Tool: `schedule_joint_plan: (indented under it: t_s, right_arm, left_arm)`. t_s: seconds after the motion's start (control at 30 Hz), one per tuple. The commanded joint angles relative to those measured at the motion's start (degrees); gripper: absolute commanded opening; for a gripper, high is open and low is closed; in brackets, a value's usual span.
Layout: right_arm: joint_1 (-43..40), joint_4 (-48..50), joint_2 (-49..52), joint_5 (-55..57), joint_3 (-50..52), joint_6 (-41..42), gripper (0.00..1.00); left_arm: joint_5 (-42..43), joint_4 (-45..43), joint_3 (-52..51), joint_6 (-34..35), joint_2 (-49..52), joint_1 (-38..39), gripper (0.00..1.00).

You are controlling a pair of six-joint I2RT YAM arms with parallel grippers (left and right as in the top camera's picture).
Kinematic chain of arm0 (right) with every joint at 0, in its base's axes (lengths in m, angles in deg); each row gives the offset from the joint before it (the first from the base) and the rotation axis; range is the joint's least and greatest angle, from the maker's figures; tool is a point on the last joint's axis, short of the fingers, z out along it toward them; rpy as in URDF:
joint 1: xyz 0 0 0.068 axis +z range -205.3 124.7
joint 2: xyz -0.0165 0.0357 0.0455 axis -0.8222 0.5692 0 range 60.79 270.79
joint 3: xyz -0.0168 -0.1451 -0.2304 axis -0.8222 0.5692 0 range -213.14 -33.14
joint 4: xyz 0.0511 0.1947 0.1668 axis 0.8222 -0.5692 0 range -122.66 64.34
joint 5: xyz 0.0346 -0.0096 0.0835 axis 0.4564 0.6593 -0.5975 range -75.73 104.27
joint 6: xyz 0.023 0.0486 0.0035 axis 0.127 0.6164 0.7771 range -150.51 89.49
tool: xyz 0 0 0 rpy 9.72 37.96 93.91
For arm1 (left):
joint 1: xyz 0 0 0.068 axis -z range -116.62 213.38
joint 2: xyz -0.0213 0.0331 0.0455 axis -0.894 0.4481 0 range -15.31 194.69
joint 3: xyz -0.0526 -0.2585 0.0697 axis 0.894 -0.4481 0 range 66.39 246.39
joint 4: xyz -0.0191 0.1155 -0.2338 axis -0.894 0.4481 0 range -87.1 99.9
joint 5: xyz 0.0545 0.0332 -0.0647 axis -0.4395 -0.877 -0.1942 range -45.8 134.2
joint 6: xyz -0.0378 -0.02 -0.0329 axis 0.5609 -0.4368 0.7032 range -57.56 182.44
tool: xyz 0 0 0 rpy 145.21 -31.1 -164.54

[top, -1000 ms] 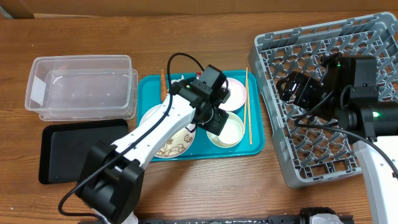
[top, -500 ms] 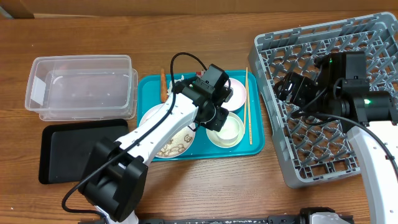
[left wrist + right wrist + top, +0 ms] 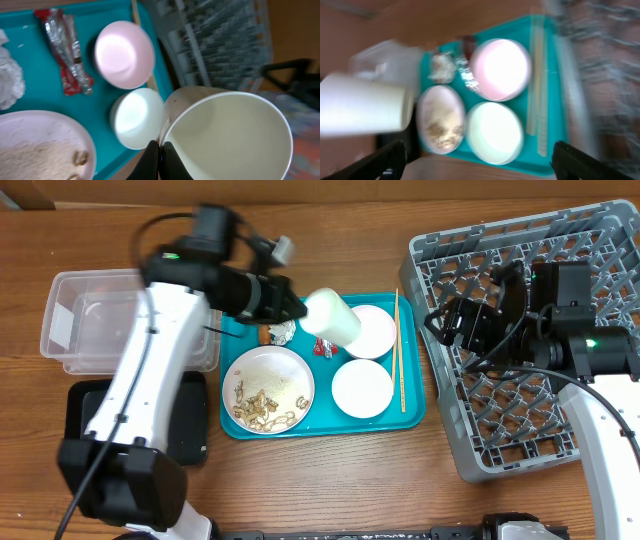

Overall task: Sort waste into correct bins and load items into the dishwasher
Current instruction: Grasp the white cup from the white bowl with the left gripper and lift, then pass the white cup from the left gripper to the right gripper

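White cup (image 3: 333, 318) in left claw (image 3: 161, 151), wrist view, seemingly empty

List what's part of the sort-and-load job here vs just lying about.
Job: white cup in left gripper, pinkish bowl, white bowl, plate, food scraps, foil ball, wrapper, clear tub, black tray, dish rack, teal tray, chopsticks.
Lying about: nothing.
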Motion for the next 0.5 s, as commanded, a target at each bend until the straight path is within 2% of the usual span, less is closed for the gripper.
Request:
schedule_joint_plan:
  t_s: [0.0, 0.1, 0.27, 0.47]
  right_arm:
    - [1.27, 4.66, -0.26, -23.02, -1.62, -7.15, 0.93]
    - [5.03, 11.47, -0.26, -27.1, -1.62, -7.13, 0.92]
    - [9.84, 19.12, -0.26, -26.95, -1.62, -8.46, 0.9]
    - [11.82, 22.77, -0.15, -26.95, -1.62, -8.63, 0.89]
  left_arm:
    - [29.94, 2.1, 0.79, -6.54, -0.42, -5.05, 0.04]
    - [34.86, 3.37, 0.79, -7.39, -0.44, -5.53, 0.04]
    - [36.59, 6.49, 0.79, -8.02, -0.44, -4.66, 0.04]
    - [37.83, 7.32, 0.79, -8.57, -0.44, -4.66, 0.04]
